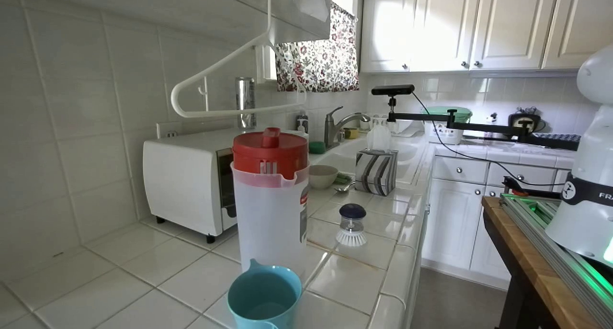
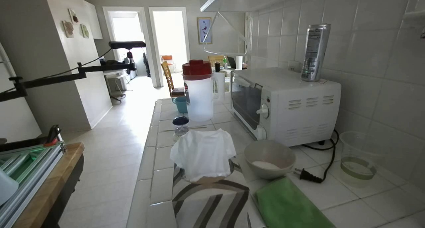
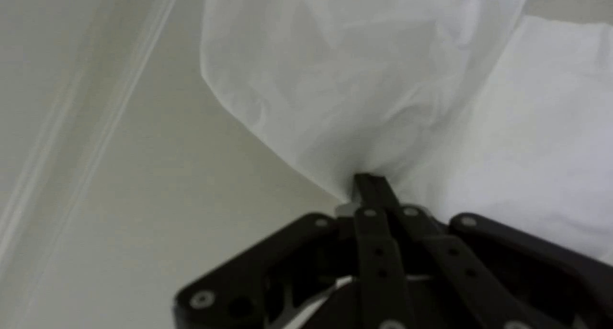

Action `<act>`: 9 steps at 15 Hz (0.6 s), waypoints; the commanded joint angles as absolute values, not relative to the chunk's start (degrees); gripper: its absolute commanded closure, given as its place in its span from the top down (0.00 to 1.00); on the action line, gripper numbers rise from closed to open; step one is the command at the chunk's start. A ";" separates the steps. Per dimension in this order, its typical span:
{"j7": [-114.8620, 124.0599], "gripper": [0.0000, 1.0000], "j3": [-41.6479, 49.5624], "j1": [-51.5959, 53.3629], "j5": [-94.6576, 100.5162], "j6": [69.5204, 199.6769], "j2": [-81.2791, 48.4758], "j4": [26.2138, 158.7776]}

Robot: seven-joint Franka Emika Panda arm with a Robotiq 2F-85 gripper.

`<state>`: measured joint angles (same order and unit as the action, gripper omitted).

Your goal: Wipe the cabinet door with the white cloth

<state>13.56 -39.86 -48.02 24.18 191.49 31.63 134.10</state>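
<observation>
At the cabinet door (image 3: 215,199), my hand (image 3: 376,183) is clenched on the white cloth (image 3: 335,80), its jaws together and the fabric spread out beyond them. I cannot determine whether the cloth touches the door. Below, on the counter (image 1: 119,252), a red-lidded pitcher (image 1: 268,214) stands upright near the toaster oven (image 1: 179,180), with a blue cup (image 1: 263,298) just beside the pitcher.
</observation>
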 commanded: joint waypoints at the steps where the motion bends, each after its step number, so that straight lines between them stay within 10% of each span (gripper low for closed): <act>1: 12.67 0.00 -40.15 -49.45 24.79 192.45 32.46 132.68; 9: 12.73 0.00 -39.53 -50.95 24.69 192.83 34.25 129.79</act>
<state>13.56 -39.32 -49.18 24.18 191.62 34.23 131.12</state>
